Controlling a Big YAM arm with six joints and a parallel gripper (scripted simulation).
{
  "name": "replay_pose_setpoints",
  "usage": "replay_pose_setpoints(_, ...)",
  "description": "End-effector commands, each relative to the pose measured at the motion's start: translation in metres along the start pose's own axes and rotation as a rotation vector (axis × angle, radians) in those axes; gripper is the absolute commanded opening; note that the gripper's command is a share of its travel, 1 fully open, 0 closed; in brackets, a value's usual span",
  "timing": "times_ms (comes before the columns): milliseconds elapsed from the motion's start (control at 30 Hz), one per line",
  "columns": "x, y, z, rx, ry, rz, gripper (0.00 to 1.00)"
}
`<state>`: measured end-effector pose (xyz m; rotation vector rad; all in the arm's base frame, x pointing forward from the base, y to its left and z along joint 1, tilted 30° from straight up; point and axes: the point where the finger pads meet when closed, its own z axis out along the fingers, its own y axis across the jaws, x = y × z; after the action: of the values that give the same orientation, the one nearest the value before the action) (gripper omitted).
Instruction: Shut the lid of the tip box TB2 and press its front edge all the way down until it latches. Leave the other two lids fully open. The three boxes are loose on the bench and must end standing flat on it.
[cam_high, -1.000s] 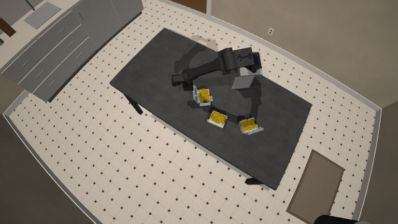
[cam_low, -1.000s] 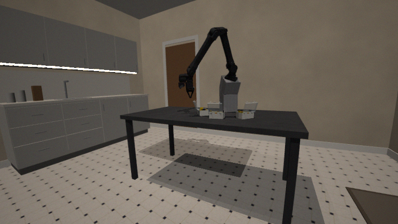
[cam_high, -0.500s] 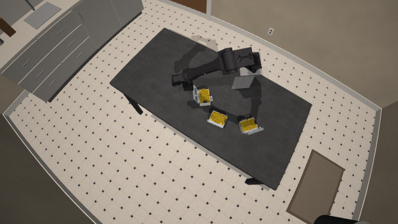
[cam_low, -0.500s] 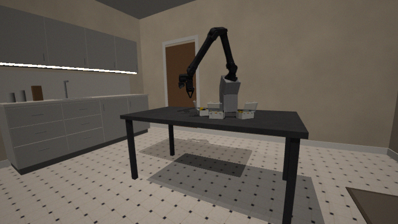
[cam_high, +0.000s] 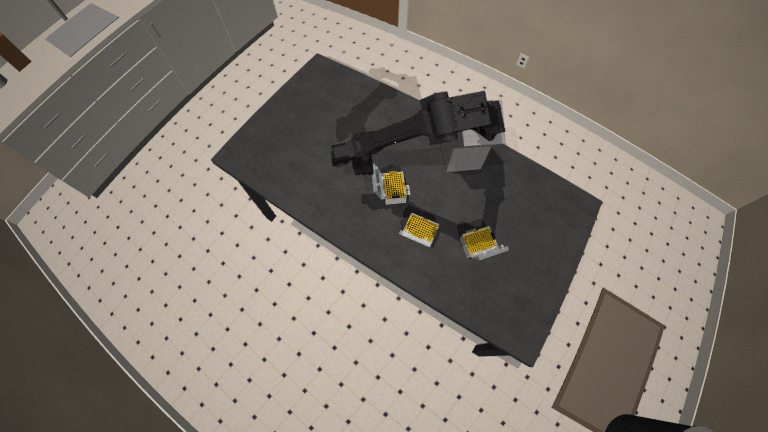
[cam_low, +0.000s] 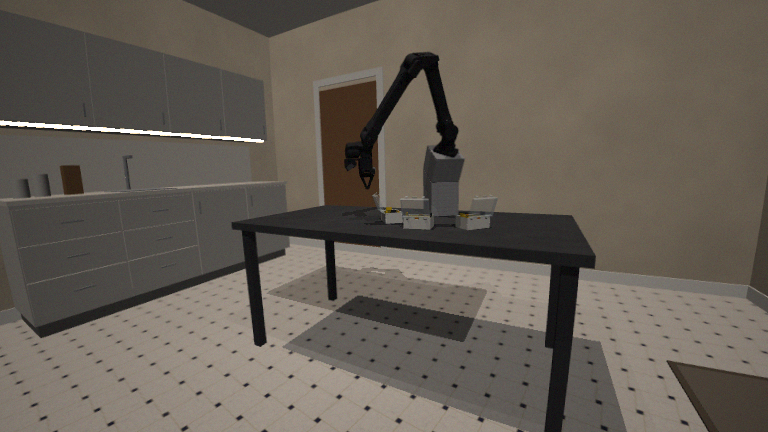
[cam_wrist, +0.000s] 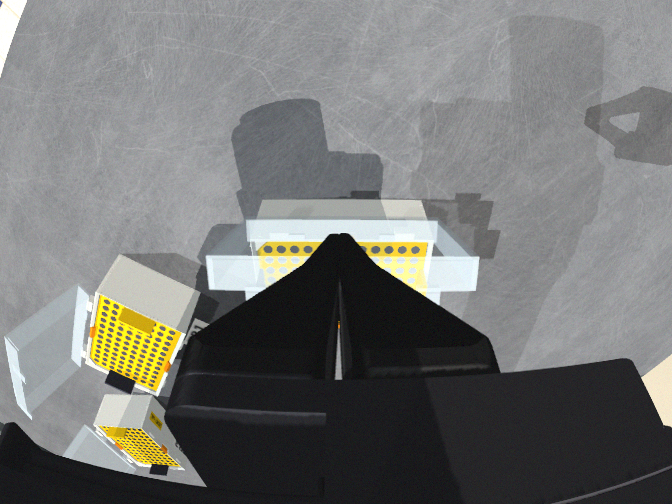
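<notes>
Three white tip boxes with yellow racks stand on the dark table (cam_high: 290, 139) (cam_low: 515, 232) (cam_wrist: 135, 135), all with lids raised. I cannot read their labels. My gripper (cam_high: 365, 162) (cam_low: 368, 185) (cam_wrist: 339, 250) is shut and empty. It hangs above the table, beyond the left box's upright translucent lid (cam_wrist: 458, 271). The fingers hide most of this box's rack in the wrist view. The middle box (cam_high: 419, 227) (cam_low: 417, 220) (cam_wrist: 132, 336) and the right box (cam_high: 479, 241) (cam_low: 472, 221) (cam_wrist: 138, 439) stand apart from the gripper.
The arm's grey pedestal (cam_high: 467, 158) (cam_low: 443, 182) stands on the table behind the boxes. Grey cabinets (cam_low: 134, 247) line the left-hand wall, well away from the table.
</notes>
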<state>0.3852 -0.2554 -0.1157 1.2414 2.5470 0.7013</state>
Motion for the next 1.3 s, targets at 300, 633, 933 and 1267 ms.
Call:
replay_pose_setpoints(300,-0.006,0.003,0.014,-0.001,-0.007,-0.006,0.00)
replay_pose_setpoints(633,-0.013,0.005,0.026,-0.002,-0.021,-0.014,0.00)
replay_pose_setpoints(933,-0.012,0.004,0.041,-0.001,-0.017,-0.012,0.00)
replay_pose_setpoints(1267,-0.025,0.007,0.036,-0.009,-0.059,-0.014,0.00)
